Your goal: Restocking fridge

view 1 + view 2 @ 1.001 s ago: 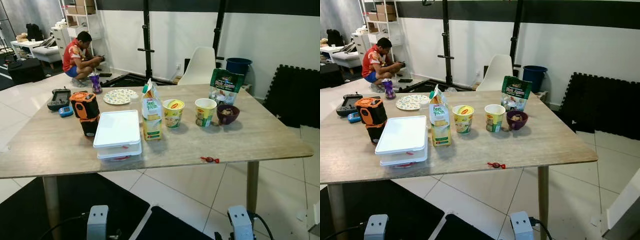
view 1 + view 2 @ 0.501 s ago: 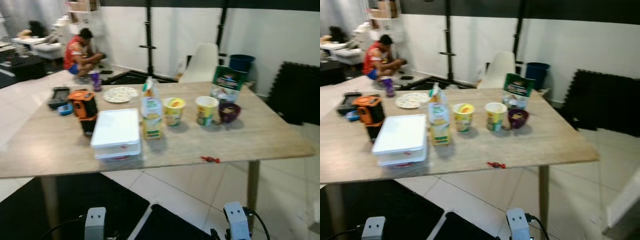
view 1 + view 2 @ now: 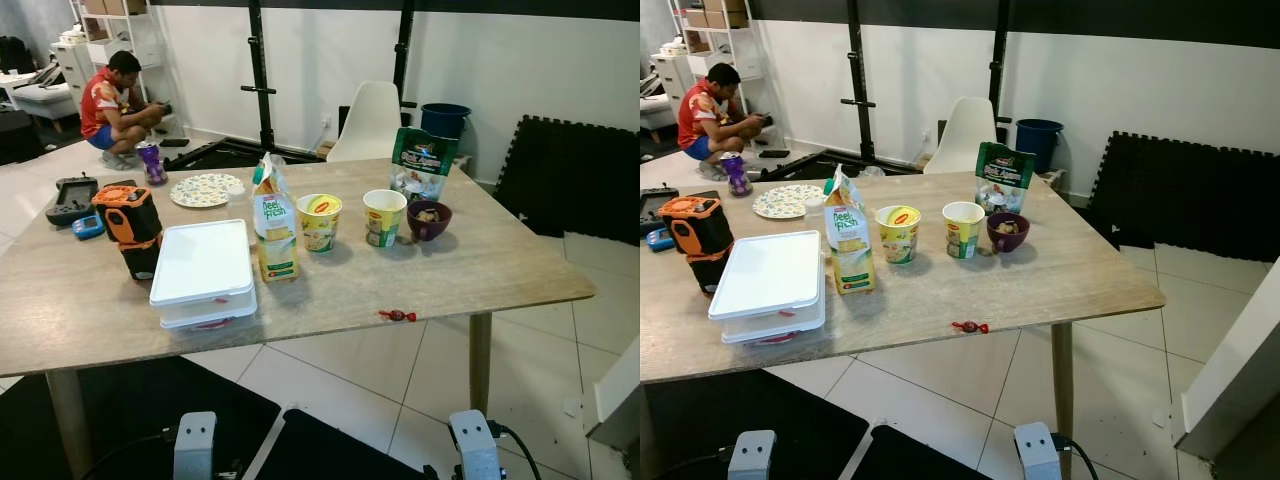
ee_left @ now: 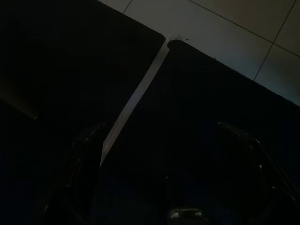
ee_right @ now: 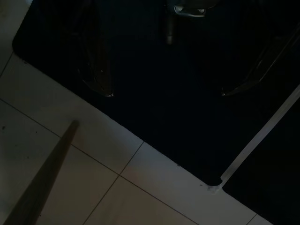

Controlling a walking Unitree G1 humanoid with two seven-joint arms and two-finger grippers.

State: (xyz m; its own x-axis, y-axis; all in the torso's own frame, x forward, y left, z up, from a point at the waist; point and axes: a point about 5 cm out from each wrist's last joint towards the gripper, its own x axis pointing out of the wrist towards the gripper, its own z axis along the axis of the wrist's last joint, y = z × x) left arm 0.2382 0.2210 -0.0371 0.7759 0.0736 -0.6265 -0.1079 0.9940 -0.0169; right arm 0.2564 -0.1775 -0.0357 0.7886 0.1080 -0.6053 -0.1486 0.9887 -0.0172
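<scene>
While both arms hang idle below the near edge, the wooden tabletop (image 3: 480, 265) carries everything the restocking will draw on, laid out in a loose band across its middle, presumably so each item can be reached from the near side. Biggest is the white lidded container (image 3: 203, 272), lying flat toward the near-left part, just beside an orange and black tool (image 3: 130, 225) that stands closer to the left edge. Next, the juice carton (image 3: 272, 220) stands upright just right of the container, its spout closed with a green cap. A green snack bag (image 3: 422, 165) leans near the far edge, behind two noodle cups (image 3: 319, 221) and a small purple bowl (image 3: 429, 219) set in a row. A patterned plate (image 3: 204, 189) sits toward the far-left corner, and a red-wrapped sweet (image 3: 396, 315) lies alone by the near edge.

Over the dark floor mat, the left gripper (image 4: 164, 159) and right gripper (image 5: 164, 70) both hang with fingers spread apart, holding nothing. Beyond the table a person (image 3: 110, 100) crouches on the floor.
</scene>
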